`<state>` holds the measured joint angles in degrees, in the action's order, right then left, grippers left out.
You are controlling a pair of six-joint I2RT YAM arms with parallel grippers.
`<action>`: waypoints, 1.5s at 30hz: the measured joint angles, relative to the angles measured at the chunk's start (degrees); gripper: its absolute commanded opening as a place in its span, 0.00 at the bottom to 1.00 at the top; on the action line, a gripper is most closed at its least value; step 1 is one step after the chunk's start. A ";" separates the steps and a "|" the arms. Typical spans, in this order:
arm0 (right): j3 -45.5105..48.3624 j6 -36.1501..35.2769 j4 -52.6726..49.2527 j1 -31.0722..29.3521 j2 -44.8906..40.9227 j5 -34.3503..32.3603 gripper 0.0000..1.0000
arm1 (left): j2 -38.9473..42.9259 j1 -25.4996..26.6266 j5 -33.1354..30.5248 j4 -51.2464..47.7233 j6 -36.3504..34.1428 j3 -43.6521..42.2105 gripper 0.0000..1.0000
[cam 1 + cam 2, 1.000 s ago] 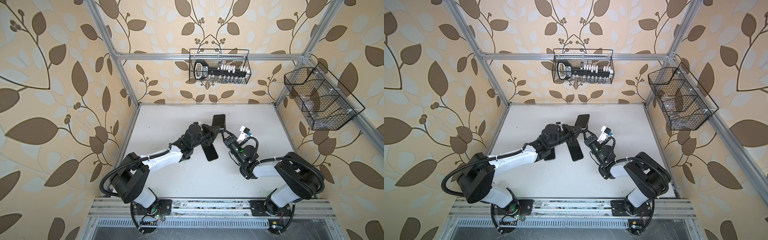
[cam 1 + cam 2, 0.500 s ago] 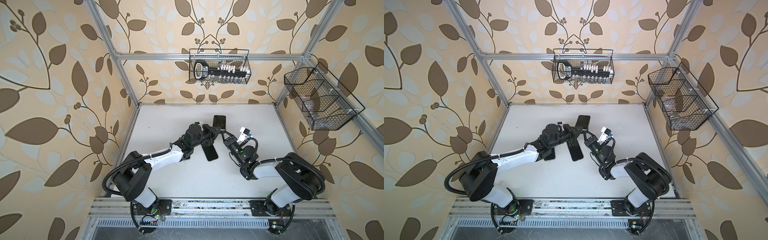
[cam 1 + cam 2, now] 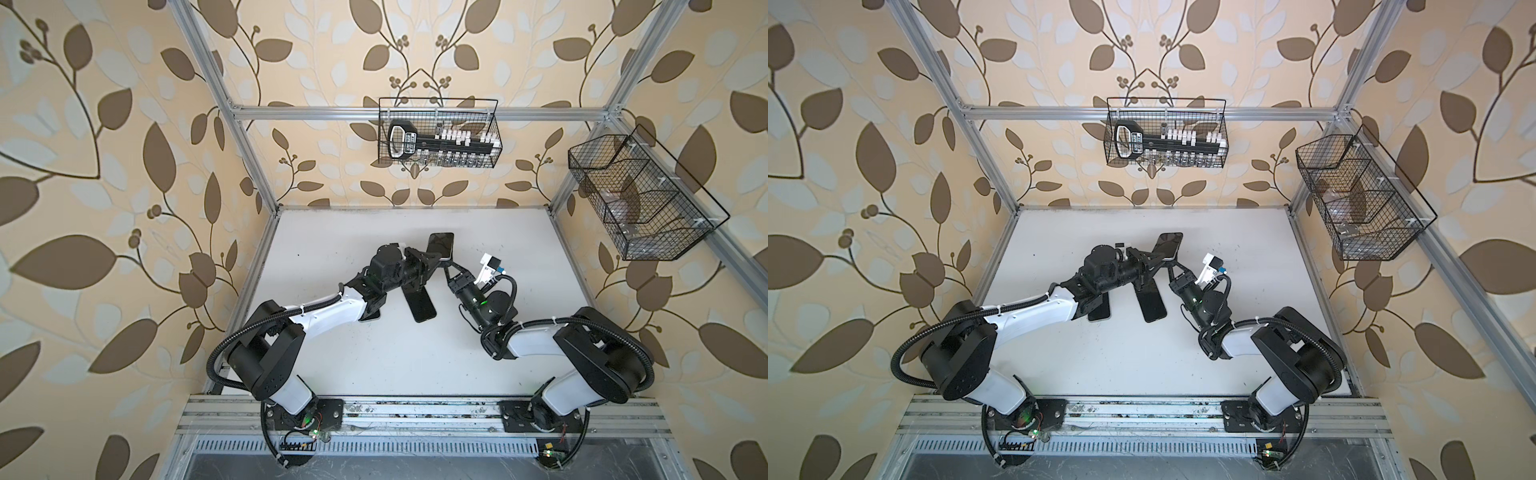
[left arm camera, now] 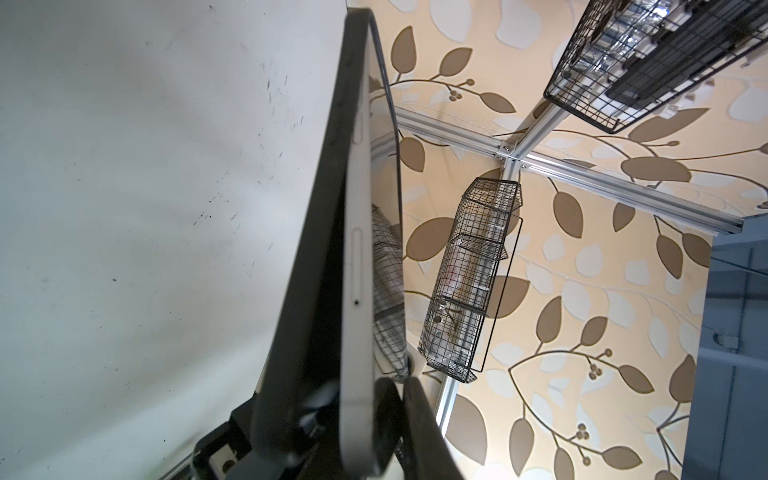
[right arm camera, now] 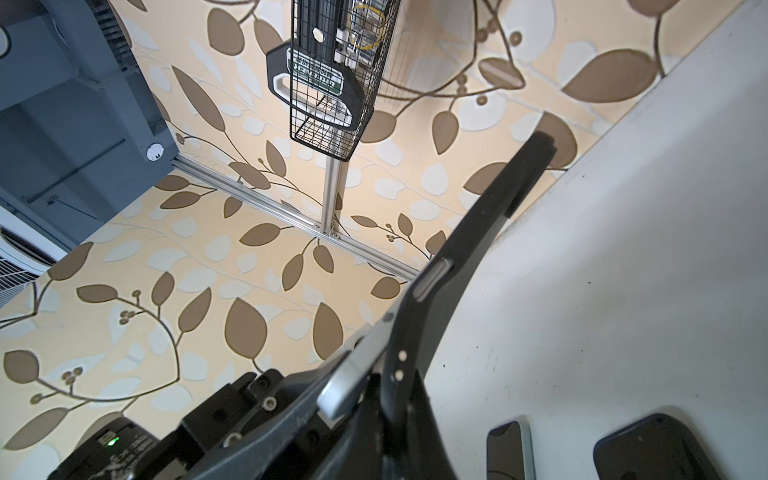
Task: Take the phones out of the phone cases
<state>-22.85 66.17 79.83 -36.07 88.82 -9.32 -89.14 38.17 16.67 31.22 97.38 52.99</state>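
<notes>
The phone point(image 4: 356, 249) is aloft above the counter point(image 3: 374, 365), partly peeled from the phone case point(image 5: 478, 232) (black, flexing). The right end effector point(image 3: 447, 269) is pinched tight on the case lip; whether the left end effector point(image 3: 431, 259) grips I cannot tell. Next: a steady pull apart, likely.

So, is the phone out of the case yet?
Partly out. In the left wrist view the case stands off the phone at the near end, but its far corner still wraps it.
</notes>
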 measured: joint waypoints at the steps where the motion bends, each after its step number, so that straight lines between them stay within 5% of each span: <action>1: 0.00 -0.04 -0.04 0.00 -0.07 0.00 0.00 | -0.07 -0.02 0.09 -0.20 -0.04 0.15 0.21; 13: 0.02 -0.68 -0.74 0.22 -0.31 -0.17 0.00 | -1.46 -0.83 2.08 -0.09 -0.17 1.29 0.15; 23: 0.31 -0.90 -1.68 0.26 -1.31 -0.39 0.00 | -2.16 -1.16 4.11 -0.02 -0.55 2.49 0.00; 45: 0.90 -4.09 -0.28 -1.05 -4.04 1.42 0.00 | 5.62 -0.66 2.51 -6.12 -1.31 2.40 0.00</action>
<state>-21.96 62.08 79.55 -37.12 84.77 -7.90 -83.53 37.52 19.18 25.10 96.07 55.40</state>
